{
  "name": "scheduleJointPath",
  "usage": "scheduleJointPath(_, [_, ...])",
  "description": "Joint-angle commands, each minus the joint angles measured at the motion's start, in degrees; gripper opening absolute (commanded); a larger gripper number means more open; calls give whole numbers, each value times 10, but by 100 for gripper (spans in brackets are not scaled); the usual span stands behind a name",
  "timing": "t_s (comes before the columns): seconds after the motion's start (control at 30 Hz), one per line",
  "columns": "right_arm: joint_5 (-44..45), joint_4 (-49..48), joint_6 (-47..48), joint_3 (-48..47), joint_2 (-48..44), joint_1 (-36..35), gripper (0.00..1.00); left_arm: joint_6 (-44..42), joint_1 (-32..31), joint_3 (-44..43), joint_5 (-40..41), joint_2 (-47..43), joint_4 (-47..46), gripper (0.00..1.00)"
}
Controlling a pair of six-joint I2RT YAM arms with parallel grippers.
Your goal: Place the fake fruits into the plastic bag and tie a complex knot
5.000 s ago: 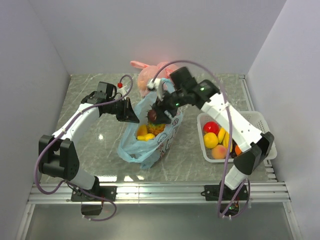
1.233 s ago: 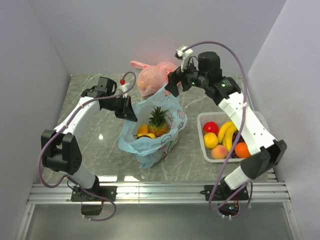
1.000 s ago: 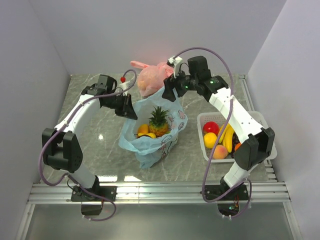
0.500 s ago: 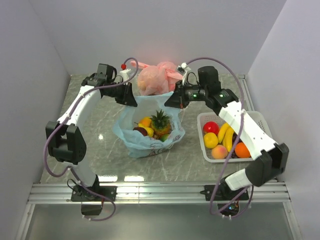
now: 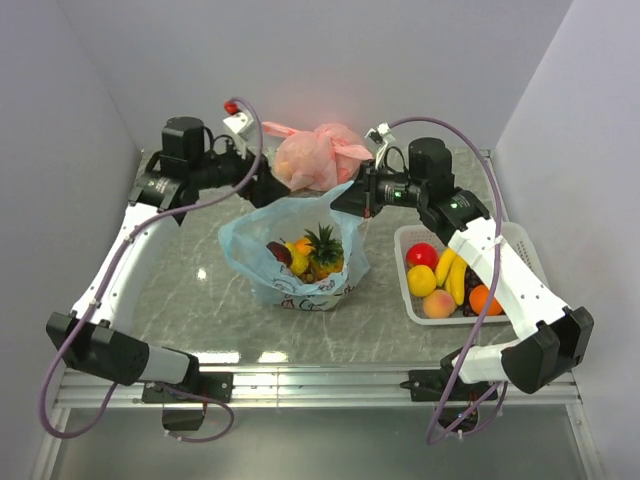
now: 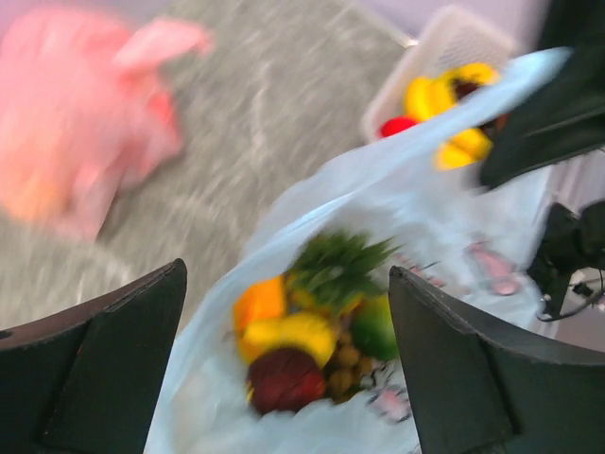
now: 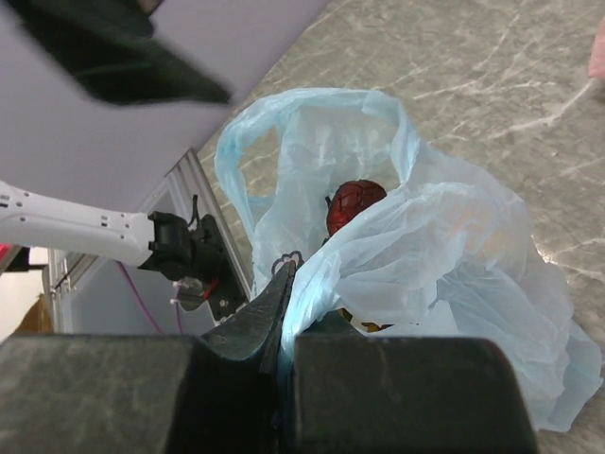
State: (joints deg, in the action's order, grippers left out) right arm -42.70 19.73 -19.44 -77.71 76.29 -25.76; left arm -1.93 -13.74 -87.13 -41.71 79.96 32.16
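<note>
Top external view: left arm lets go of the bag while the right arm takes hold

The left gripper [image 5: 263,189] has just sprung wide and lifted up toward the far wall. Its wrist view shows both dark fingers [image 6: 104,364] spread apart with nothing between them. A second ago it was clamped on the bag's left rim. The right gripper [image 5: 347,200] has snapped shut in that time, and its wrist view shows it pinching a fold of pale blue film [image 7: 312,274].

The plastic bag [image 5: 300,290] sits mid-table, between the arms, now hung from its right side only. Its left rim has slumped. This looks like a change of grip rather than a finished step. More fake fruits [image 5: 440,280] wait in the white basket [image 5: 515,238], so loading seems unfinished and the knot not yet begun.

The bag's mouth faces upward. Its long axis runs from the sagging left rim up to the raised right handle. Inside, the pineapple [image 5: 324,250] points its crown toward the far wall. A pink knotted bag [image 5: 315,155] lies behind.
</note>
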Motion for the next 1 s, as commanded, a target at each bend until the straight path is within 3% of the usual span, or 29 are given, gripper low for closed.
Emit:
scheduleJointPath(0.0, [9, -6, 34, -2, -10, -11, 0, -5, -49, 16, -10, -2, -63, 94])
scheduleJointPath(0.23, [29, 50, 118, -8, -22, -10, 0, -8, -93, 138, -13, -16, -273, 97])
scheduleJointPath(0.37, [44, 101, 188, -27, -19, -8, 0, -62, -131, 151, -26, 12, -317, 96])
scheduleJointPath(0.5, [59, 145, 236, -54, -8, -6, 7, -67, -163, 144, -1, 51, -374, 93])
scheduleJointPath(0.57, [65, 164, 252, -59, -7, 2, 13, -82, -177, 136, -2, 73, -372, 88])
scheduleJointPath(0.6, [67, 168, 254, -59, -9, 5, 21, -89, -180, 124, -6, 80, -364, 83])
scheduleJointPath(0.63, [69, 175, 259, -59, -11, 11, 32, -93, -183, 116, -9, 94, -346, 69])
scheduleJointPath(0.7, [78, 188, 267, -60, -18, 29, 47, -92, -184, 103, -23, 103, -332, 55])
scheduleJointPath(0.73, [82, 205, 279, -61, -18, 35, 48, -91, -183, 105, -25, 100, -331, 44])
scheduleJointPath(0.87, [81, 224, 299, -59, -29, 73, 38, -87, -183, 124, -47, 81, -337, 27])
scheduleJointPath(0.93, [64, 222, 303, -60, -25, 74, 14, -73, -185, 122, -63, 81, -328, 24])
scheduleJointPath(0.97, [56, 220, 301, -62, -21, 74, 8, -66, -187, 119, -68, 82, -325, 24])
